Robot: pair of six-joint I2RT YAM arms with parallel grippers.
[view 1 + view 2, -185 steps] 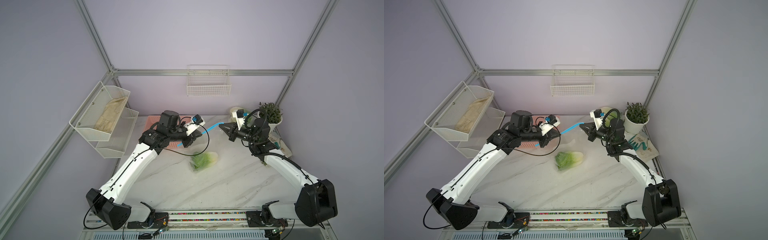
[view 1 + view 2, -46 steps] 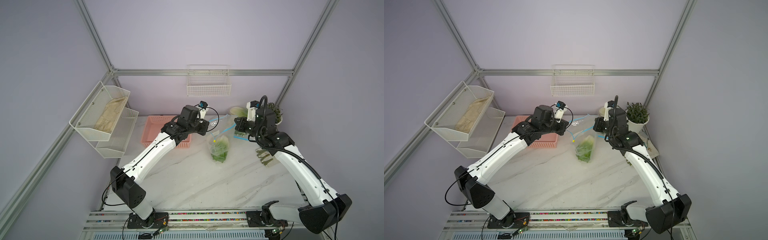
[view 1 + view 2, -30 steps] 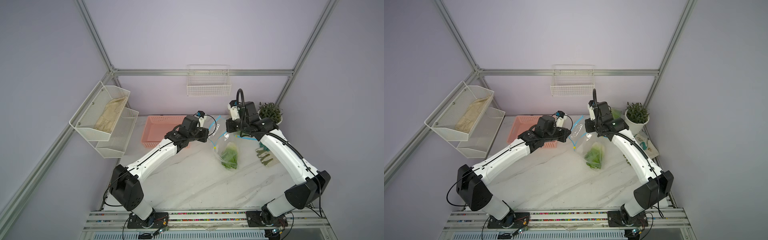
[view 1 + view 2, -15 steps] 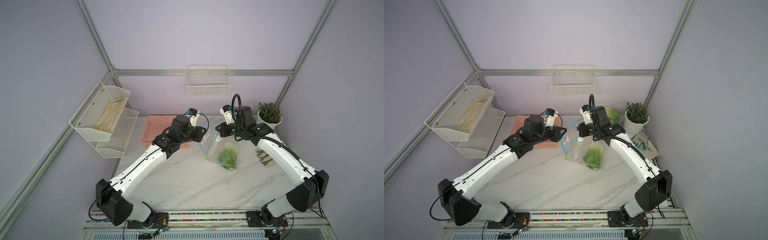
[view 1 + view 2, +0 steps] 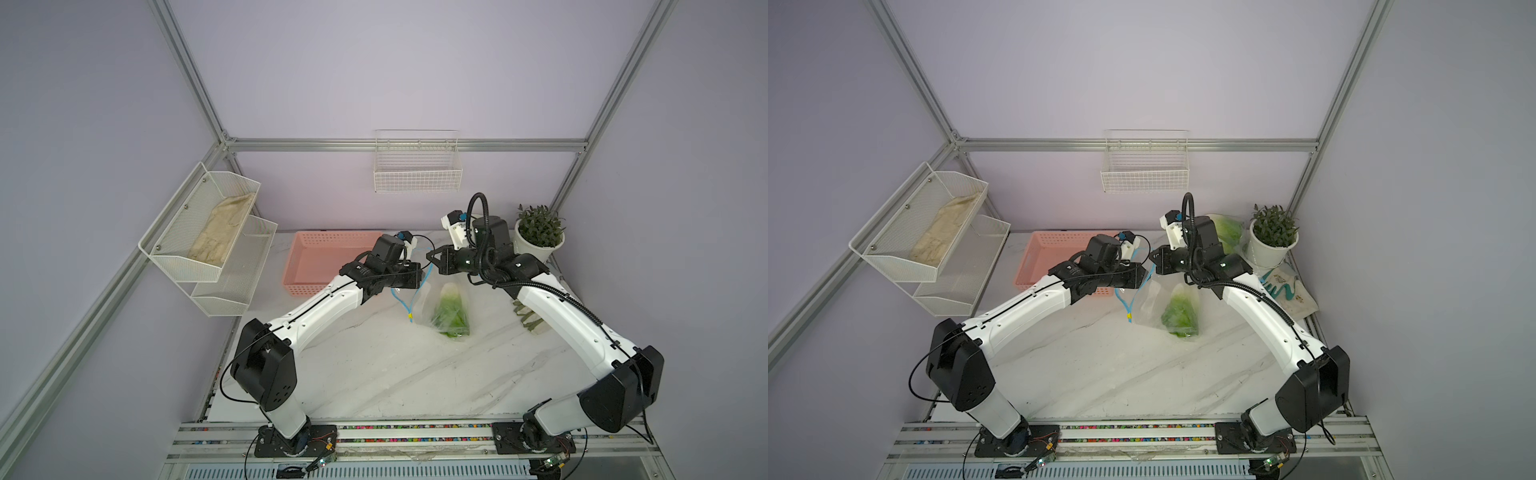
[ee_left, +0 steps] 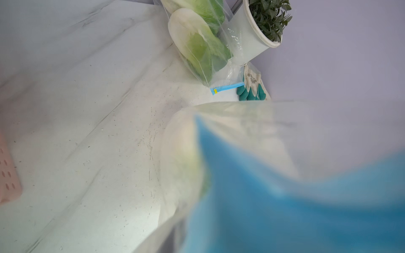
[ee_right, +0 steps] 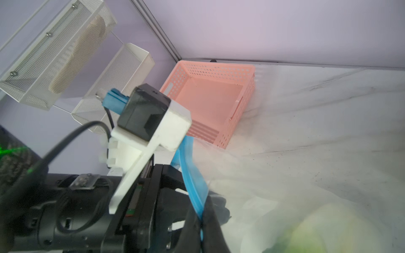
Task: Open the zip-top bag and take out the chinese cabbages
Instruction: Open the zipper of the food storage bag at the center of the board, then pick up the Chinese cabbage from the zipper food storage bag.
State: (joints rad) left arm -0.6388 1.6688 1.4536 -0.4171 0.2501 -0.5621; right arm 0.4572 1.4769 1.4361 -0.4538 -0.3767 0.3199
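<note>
White marble-look tabletop (image 5: 374,374), fine specks and scuffs; lilac walls, alu frame. Clear zip-top bag w/ blue seal (image 5: 427,306) sits just right of the pink perforated plastic basket (image 5: 320,253), w/ a green chinese cabbage (image 5: 451,311) inside. Left gripper (image 5: 420,274) closing at the seal strip, right gripper clamped on it (mouth held up).

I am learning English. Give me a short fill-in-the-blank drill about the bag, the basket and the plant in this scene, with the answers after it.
1. The zip-top bag has a ___ zip strip.
2. The chinese cabbage inside it has ___ leaves.
3. The basket standing on the table is ___.
4. The plant grows in a ___ pot.
Missing words: blue; green; pink; white.
</note>
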